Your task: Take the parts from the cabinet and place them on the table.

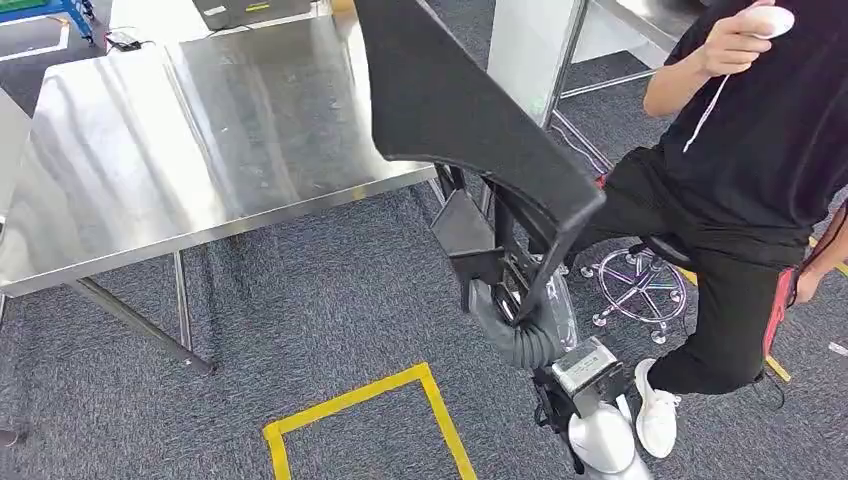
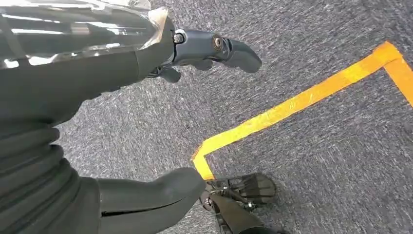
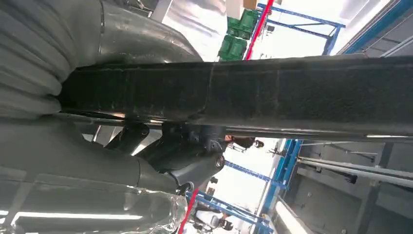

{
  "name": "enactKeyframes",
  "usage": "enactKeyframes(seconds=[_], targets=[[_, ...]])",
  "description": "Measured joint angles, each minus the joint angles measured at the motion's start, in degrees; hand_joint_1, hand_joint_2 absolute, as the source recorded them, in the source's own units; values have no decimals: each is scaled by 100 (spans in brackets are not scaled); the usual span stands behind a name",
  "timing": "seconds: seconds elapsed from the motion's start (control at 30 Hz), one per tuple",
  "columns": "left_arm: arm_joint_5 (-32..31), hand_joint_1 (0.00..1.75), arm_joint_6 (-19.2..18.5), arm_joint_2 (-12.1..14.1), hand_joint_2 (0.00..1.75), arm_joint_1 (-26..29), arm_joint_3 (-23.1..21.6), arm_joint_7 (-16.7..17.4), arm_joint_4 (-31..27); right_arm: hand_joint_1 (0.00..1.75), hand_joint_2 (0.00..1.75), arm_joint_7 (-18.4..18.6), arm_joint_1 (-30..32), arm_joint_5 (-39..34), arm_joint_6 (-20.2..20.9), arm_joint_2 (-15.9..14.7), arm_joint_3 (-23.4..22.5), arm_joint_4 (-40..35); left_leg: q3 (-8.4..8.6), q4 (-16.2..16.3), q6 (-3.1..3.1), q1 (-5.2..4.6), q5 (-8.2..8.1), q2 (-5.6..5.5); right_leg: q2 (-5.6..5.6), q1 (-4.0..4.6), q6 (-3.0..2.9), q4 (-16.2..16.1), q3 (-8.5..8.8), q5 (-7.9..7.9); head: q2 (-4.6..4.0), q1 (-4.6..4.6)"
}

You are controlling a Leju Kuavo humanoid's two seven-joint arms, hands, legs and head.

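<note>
Grey carpet with a yellow tape outline (image 1: 360,410) lies in front of the steel table (image 1: 190,140) in the head view, where the right hand (image 1: 510,290) grips a large black panel (image 1: 470,110) by its lower edge, the upper part overhanging the table corner; a seated person (image 1: 760,150) is near, so a swing could strike them, and the long overhang could lever the panel loose. From the left wrist, the left hand (image 2: 160,122) hangs over carpet, fingers (image 2: 214,48) apart, holding nothing. From the right wrist, the panel's edge runs across, clamped between thumb and dark fingers (image 3: 190,156).
</note>
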Motion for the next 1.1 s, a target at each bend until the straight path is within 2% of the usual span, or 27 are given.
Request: enactKeyframes(seconds=[0.13,0.17,0.23,0.27,0.3,0.37,0.4,0.43,0.47,0.5,0.53,0.57,0.6,0.63,0.67,0.73,0.77,0.8,0.83,0.87,0.9,0.93,0.97,1.0,1.03,1.07,1.1], targets=[[-2,0,-20,0,175,1,0,31,0,175,175,-7,0,0,-2,-11,11,6,2,2,2,-26,-1,-1,0,-3,1,-1,-4,1,0,0],[-2,0,-22,17,175,1,0,35,0,175,175,-9,1,0,-2,-9,18,7,-23,52,32,-61,-29,5,-1,-115,38,-65,28,27,0,0],[-2,0,-31,24,175,5,0,37,0,175,175,-11,-2,2,-7,-4,31,7,76,-157,159,-53,68,7,-1,-47,95,-147,83,64,0,-2],[-2,0,-35,4,175,7,0,44,2,175,175,-15,0,0,-15,-13,33,9,152,-258,167,18,139,42,-4,-59,83,-59,21,28,0,13],[-2,0,-35,0,175,5,0,44,0,175,175,-20,-4,2,-17,-15,39,9,171,-302,200,24,163,41,9,-49,53,200,-107,-118,0,19],[-2,0,-44,4,175,9,0,46,2,175,175,-20,12,0,-20,-26,44,15,168,-302,199,31,160,48,19,-80,30,1190,-593,-496,0,33],[-2,0,-44,4,175,10,2,46,2,175,175,-20,25,0,-20,-35,46,28,163,-298,189,31,153,48,19,-99,57,1576,-797,-599,0,33],[-2,0,-52,4,175,13,2,46,2,175,175,-20,38,0,-20,-46,46,35,168,-295,176,40,145,46,18,-123,109,1700,-881,-591,0,33],[-2,0,-52,-4,175,20,2,46,2,175,175,-18,41,0,-20,-52,46,48,182,-287,146,60,127,44,16,-152,192,1510,-807,-475,0,33],[-2,0,-52,-13,175,23,2,46,4,175,175,-20,40,0,-20,-57,48,48,199,-263,99,96,97,40,12,-184,292,1064,-581,-264,0,33],[-2,0,-52,-18,175,23,2,46,2,175,175,-20,38,0,-20,-57,50,48,214,-214,36,138,52,35,-5,-221,393,468,-281,-26,0,33],[-2,0,-52,-16,175,23,2,46,2,175,175,-20,37,0,-20,-59,52,50,207,-128,-50,147,-16,34,-62,-262,456,-23,-57,88,0,39],[-2,0,-48,53,175,21,7,46,2,175,175,-20,34,0,-20,-61,57,72,155,-80,-121,101,-74,28,-37,-195,399,75,-18,27,0,61],[-15,0,-50,6,175,25,2,46,4,175,175,-26,39,-2,-20,-61,63,68,149,-26,-143,105,-96,34,24,-203,255,57,-54,18,0,31],[-2,0,-39,9,175,21,4,50,4,175,175,-17,47,-4,-22,-66,63,77,159,-38,-145,106,-94,33,29,-210,179,82,-68,-6,0,9],[-2,0,-42,17,175,29,4,52,4,175,175,-26,31,-4,-22,-72,81,81,173,-50,-178,144,-119,46,54,-191,71,107,-68,-26,0,9],[-2,0,-44,17,175,26,4,52,4,175,175,-26,35,-4,-22,-70,87,81,171,21,-201,166,-187,19,64,-204,27,95,-48,-29,0,11],[-2,0,-44,15,175,22,4,52,4,175,175,-28,29,-4,-22,-70,87,79,43,278,-198,167,-348,-22,63,-199,5,95,-39,-42,0,7],[-2,0,-46,13,175,24,4,50,4,175,175,-28,12,-4,-24,-68,92,81,-173,690,-200,154,-565,-48,64,-181,-37,95,-39,-49,0,7],[-2,0,-46,17,175,32,7,52,4,175,175,-28,11,-4,-24,-68,96,81,-459,1210,-203,153,-786,-66,66,-162,-47,96,-42,-55,0,0],[-2,0,-46,22,175,48,7,52,6,175,175,-28,13,-4,-24,-68,98,83,-731,1671,-192,153,-930,-67,72,-135,-63,96,-41,-66,0,2],[-2,0,-48,22,175,62,7,52,7,175,175,-28,13,-4,-22,-68,101,87,-886,1874,-174,151,-921,-67,82,-116,-70,97,-34,-70,0,2],[-2,0,-50,22,175,75,7,52,7,175,175,-28,13,-4,-22,-68,101,94,-902,1790,-137,147,-761,-68,99,-99,-79,97,-19,-77,0,2],[-2,0,-52,20,175,82,7,52,7,175,175,-28,13,-4,-24,-68,103,94,-796,1487,-91,139,-509,-69,112,-78,-89,97,1,-84,0,2],[-2,0,-68,22,175,83,7,52,7,175,175,-28,13,-4,-22,-68,105,94,-596,1022,-39,121,-220,-77,126,-65,-94,96,24,-89,0,2],[-2,0,-70,33,175,82,7,52,7,175,175,-31,13,-4,-24,-70,109,94,-335,442,46,89,73,-127,134,-61,-99,94,45,-95,0,4],[-4,0,-72,48,175,80,7,52,7,175,175,-31,13,-4,-24,-70,111,96,-234,217,104,54,62,-173,141,-50,-94,97,45,-99,0,7]])
